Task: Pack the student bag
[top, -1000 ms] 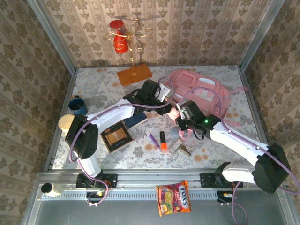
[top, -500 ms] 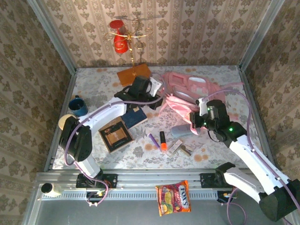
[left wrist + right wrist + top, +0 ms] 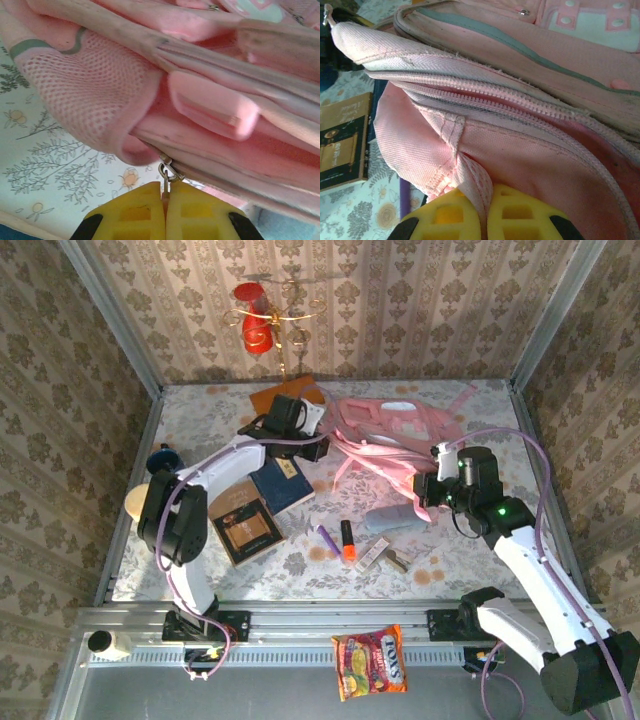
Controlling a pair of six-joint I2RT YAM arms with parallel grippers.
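The pink student bag (image 3: 392, 428) lies at the back right of the table, pulled out long toward the left. My left gripper (image 3: 325, 443) is at its left end. In the left wrist view the yellow jaws of that gripper (image 3: 165, 189) are shut on the metal zipper pull (image 3: 168, 173) under the bag's mesh side (image 3: 90, 95). My right gripper (image 3: 428, 488) is at the bag's front right. Seen from the right wrist, this gripper (image 3: 482, 200) is shut on a fold of the bag's pink mesh fabric (image 3: 470, 175), just below the zipper track (image 3: 490, 97).
A grey-blue pencil pouch (image 3: 396, 517), an orange highlighter (image 3: 348, 541), a purple pen (image 3: 326, 538) and small items (image 3: 385, 555) lie in front of the bag. Two books (image 3: 248, 528) (image 3: 281, 483) sit at left, a blue mug (image 3: 160, 460) beyond them. An orange-based stand (image 3: 289, 395) is behind.
The left gripper moved back and left with the zipper pull, and the right gripper moved right with the fabric. The bag is stretched out between them and the pouch is now mostly uncovered.
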